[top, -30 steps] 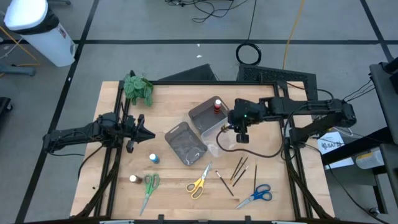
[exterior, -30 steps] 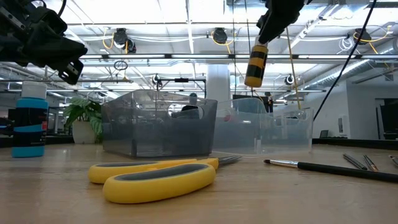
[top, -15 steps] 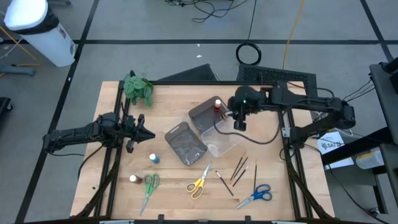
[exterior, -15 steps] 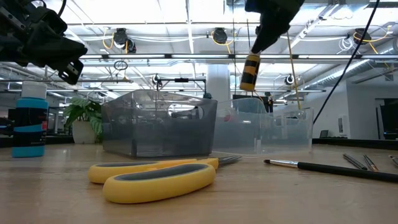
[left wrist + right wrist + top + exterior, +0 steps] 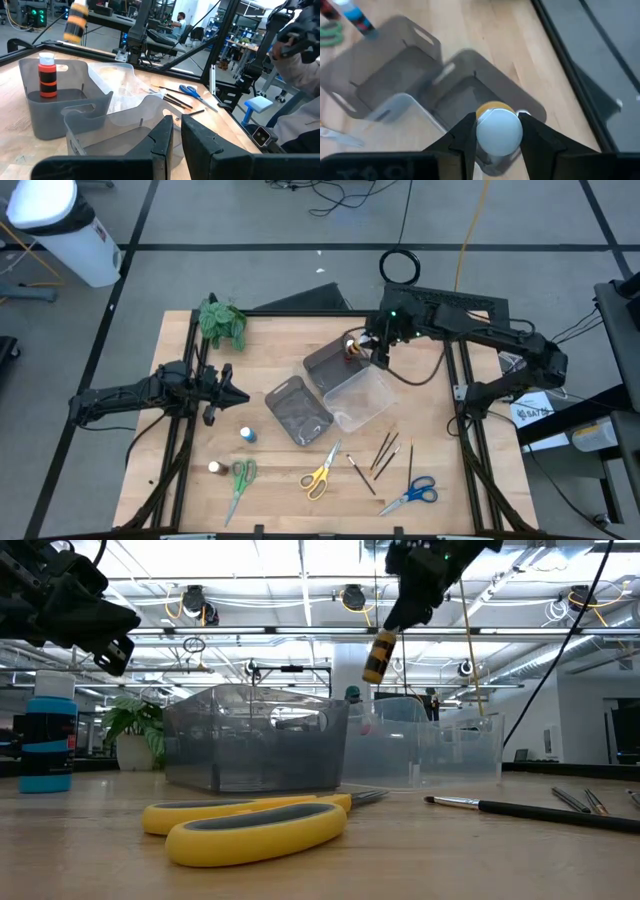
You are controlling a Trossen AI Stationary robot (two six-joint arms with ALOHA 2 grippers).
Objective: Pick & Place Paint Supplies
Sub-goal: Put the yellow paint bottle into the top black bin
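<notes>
Paint bottle, orange-and-dark banded, pinched in the right gripper, hanging in the air over the grey tray near the table's far edge. In the right wrist view its pale cap sits between the two fingers, tray floor below.

Step in hand looks like carry-to-drop: bottle is above the tray, not yet set down. Next move probably calls for lowering into the tray's free floor and spreading the fingers, staying off the white-capped red bottle already standing inside.

Clear tray sits just beside, toward the table's middle; a second grey tray next to that. Tray walls are the main thing to clip on the way down.

Left gripper waits near the left edge, fingers slightly open, holding nothing.

Not yet picked, along the near edge: blue bottle, white-capped bottle, green scissors, yellow scissors, brushes, blue scissors. Plant at the far left corner.
</notes>
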